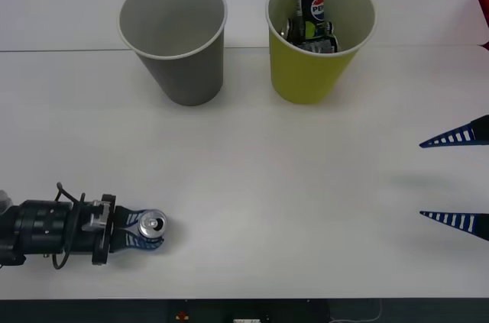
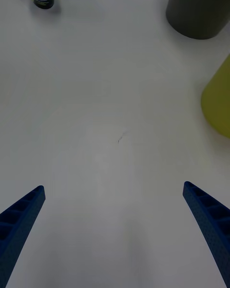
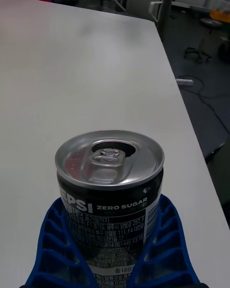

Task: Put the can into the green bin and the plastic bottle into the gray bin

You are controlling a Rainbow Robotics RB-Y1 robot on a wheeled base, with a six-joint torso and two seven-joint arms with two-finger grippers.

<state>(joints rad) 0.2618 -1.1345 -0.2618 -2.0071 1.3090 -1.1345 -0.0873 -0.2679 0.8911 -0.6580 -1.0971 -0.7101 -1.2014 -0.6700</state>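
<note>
The left gripper (image 1: 145, 231) sits low over the white bench (image 1: 252, 185) at about eight o'clock in the front view, its arm reaching in from the left edge, and its blue ribbed jaws are pinched on the can (image 1: 152, 224), which stands upright on the bench with its silvery pull-tab top facing up. In the left wrist view the can (image 3: 109, 192) is black-walled with "Pepsi Zero Sugar" lettering, its tab opening already punched, and a blue finger curves up against each side of it. The gray bin (image 1: 174, 37) stands upright at about eleven o'clock, well apart from the can, with nothing visible inside it. Just beside it, at about one o'clock, the green bin (image 1: 319, 37) stands upright and holds another black Pepsi can (image 1: 309, 4) with other black drink cans. The right gripper (image 1: 457, 178) hangs at three o'clock near the bench's right edge, its jaws spread wide with nothing between them; in the right wrist view the two blue fingers (image 2: 21, 216) frame bare bench.
</note>
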